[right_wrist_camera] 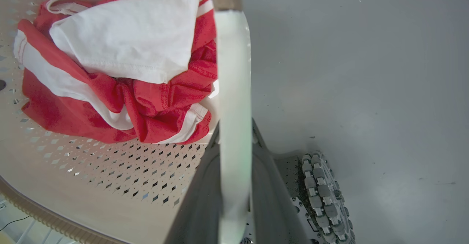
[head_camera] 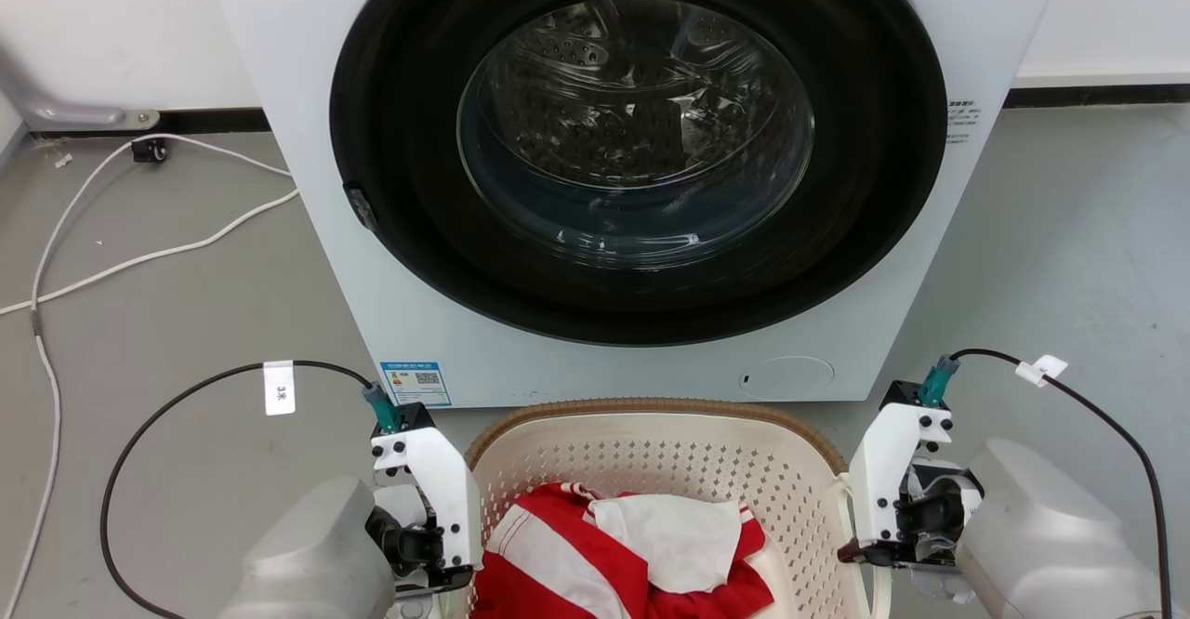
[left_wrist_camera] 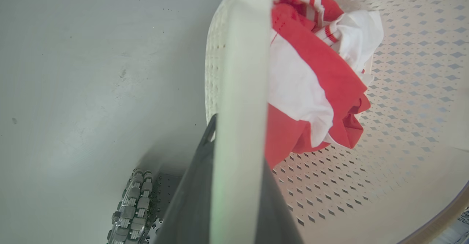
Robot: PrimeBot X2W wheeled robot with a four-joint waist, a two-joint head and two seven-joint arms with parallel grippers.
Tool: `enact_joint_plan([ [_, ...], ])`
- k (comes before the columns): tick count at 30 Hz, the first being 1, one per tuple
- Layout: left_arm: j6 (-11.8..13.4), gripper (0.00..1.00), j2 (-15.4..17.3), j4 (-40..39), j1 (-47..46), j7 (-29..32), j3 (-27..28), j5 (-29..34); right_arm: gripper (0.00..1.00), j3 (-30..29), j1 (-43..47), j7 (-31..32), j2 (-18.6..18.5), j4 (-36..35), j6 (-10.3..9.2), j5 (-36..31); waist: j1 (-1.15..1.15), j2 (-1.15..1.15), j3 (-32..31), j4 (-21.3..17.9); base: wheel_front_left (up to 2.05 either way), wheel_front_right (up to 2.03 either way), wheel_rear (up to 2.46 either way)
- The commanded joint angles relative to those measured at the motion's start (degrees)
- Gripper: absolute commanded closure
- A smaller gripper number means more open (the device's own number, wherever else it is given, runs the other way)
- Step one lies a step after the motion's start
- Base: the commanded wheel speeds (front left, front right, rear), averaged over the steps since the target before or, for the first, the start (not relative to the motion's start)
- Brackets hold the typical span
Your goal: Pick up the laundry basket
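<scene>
The laundry basket [head_camera: 651, 456] is cream with perforated walls and a brown woven-look rim. It stands low in the head view, just in front of the washing machine, with red-and-white clothes [head_camera: 614, 554] inside. My left gripper [left_wrist_camera: 238, 141] is shut on the basket's white left handle [left_wrist_camera: 242, 71], which runs up between the two dark fingers [left_wrist_camera: 190, 200]. On the other side, my right gripper [right_wrist_camera: 235, 126] is shut on the white right handle [right_wrist_camera: 234, 71]. In the head view both wrists flank the basket and the fingertips are hidden. I cannot tell whether the basket touches the floor.
The white washing machine [head_camera: 632, 182] with its round glass door shut stands close behind the basket. White cables [head_camera: 139, 256] lie on the grey floor at the left. Black leads loop from both wrists. My base wheels [left_wrist_camera: 133, 203] [right_wrist_camera: 322, 192] sit near the basket's sides.
</scene>
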Motion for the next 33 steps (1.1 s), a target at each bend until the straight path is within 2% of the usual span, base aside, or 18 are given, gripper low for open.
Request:
enact_joint_plan([
  [1,-0.3,1.0,-0.4,-0.3,0.3,-0.5,0.2,-0.5,1.0,-0.2,0.6,0.4,0.4,0.0,0.17,0.0,0.0,0.0,0.0,0.0,0.0,0.0,0.0],
  [33,-0.3,1.0,-0.2,0.4,0.4,-0.8,-0.9,-2.1,1.0,-3.2,0.7,-0.7,0.9,0.0,0.17,-3.3,0.0,0.0,0.1,0.2,0.0,0.0,0.0],
])
